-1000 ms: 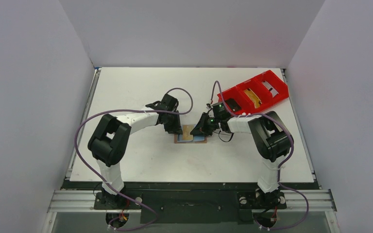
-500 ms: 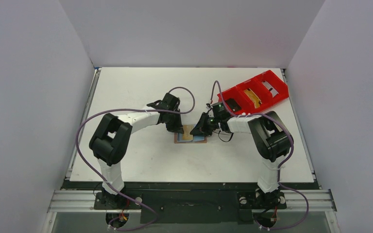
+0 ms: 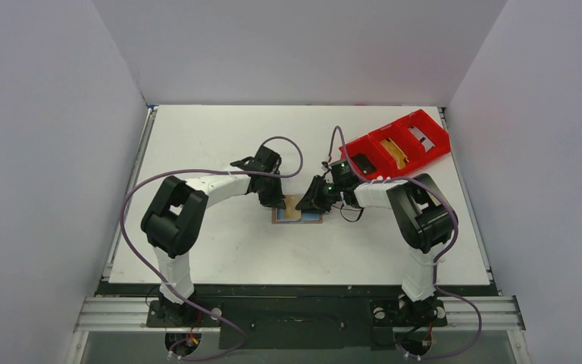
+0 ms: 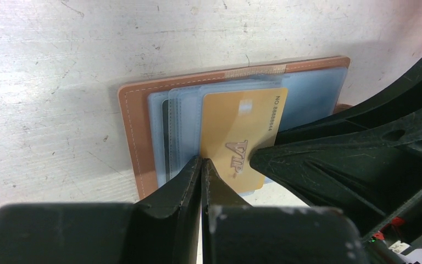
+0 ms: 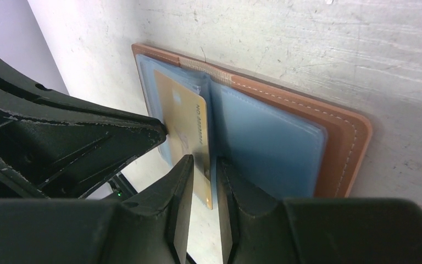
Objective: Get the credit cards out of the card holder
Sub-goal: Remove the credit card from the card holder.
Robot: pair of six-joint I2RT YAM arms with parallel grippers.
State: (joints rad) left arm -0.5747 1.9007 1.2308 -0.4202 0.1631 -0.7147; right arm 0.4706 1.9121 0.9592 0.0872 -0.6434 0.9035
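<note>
Card holder open on bench, frame ctr. Both arms bent inward, wrists low over it. L gripper pressed together at gold card edge; R gripper slightly spread around it.

Tan card holder, blue inside; gold card.

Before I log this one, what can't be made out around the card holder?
Left wrist: gold card, lower corner hidden behind left end effector.
Right wrist: right end effector straddles the card's edge; contact unclear.
Top external: card holder too small, both end effectors overlap it; cards uncountable.
</note>
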